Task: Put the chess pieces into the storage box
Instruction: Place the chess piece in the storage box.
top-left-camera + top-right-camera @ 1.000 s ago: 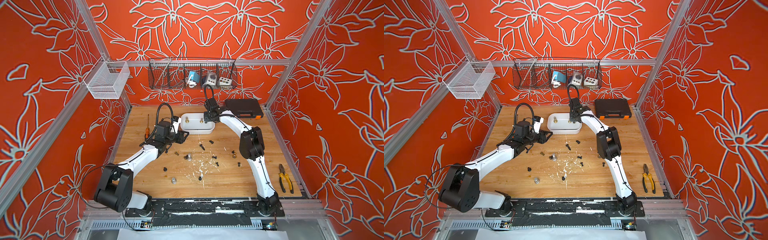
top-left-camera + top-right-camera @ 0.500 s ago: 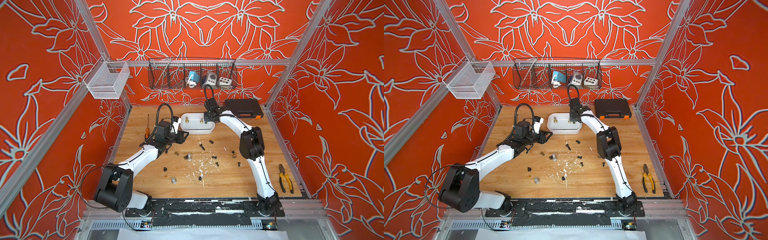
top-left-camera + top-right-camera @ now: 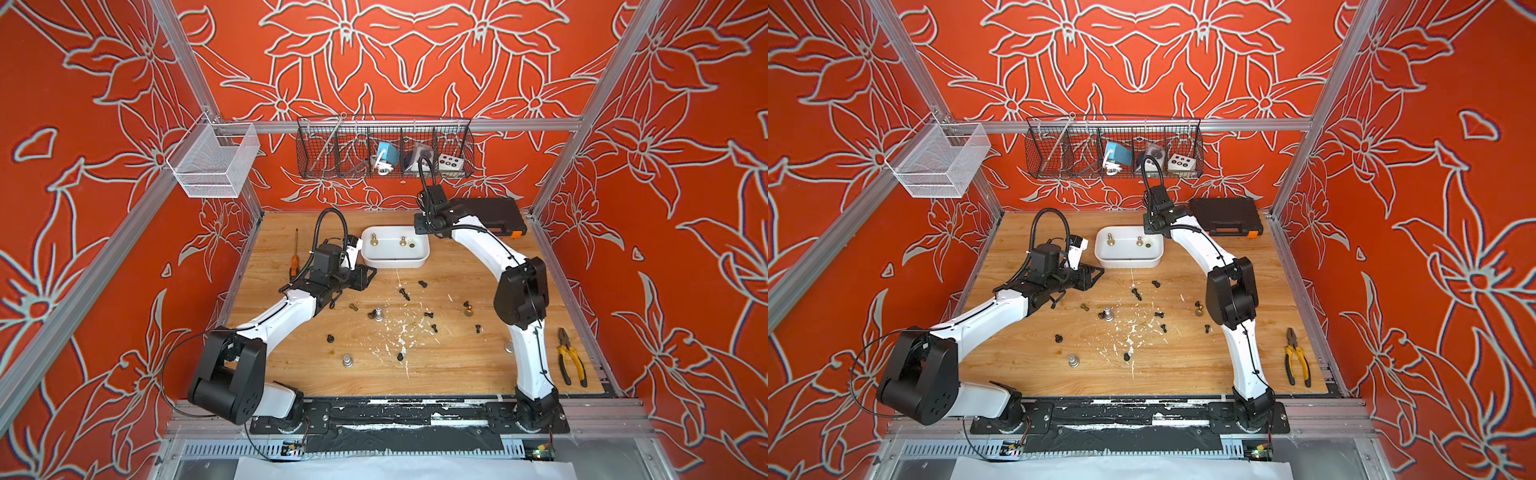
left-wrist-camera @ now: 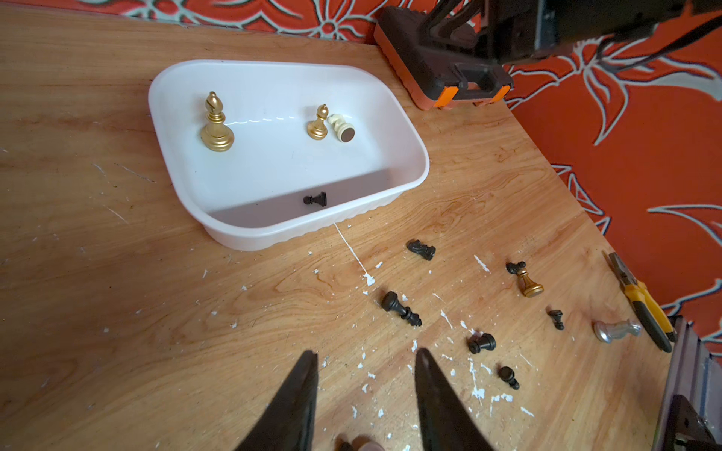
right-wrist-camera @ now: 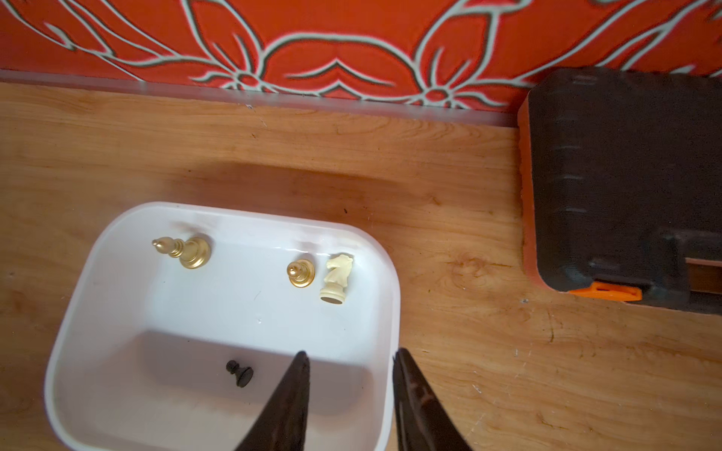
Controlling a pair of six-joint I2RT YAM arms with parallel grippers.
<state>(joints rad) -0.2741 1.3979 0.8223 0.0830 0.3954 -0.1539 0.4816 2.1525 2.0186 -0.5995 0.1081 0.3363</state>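
Black case (image 3: 494, 212) beside storage box (image 3: 395, 262), left end effector (image 4: 366, 352) and right end effector (image 5: 351, 352) part-open, empty

No legible text, labels, numbers anywhere in view.

Overhead pair, two wrist cameras
Both top views looked down from the near edge; both wrist cameras, close and low, faced the storage box (image 4: 273, 168).
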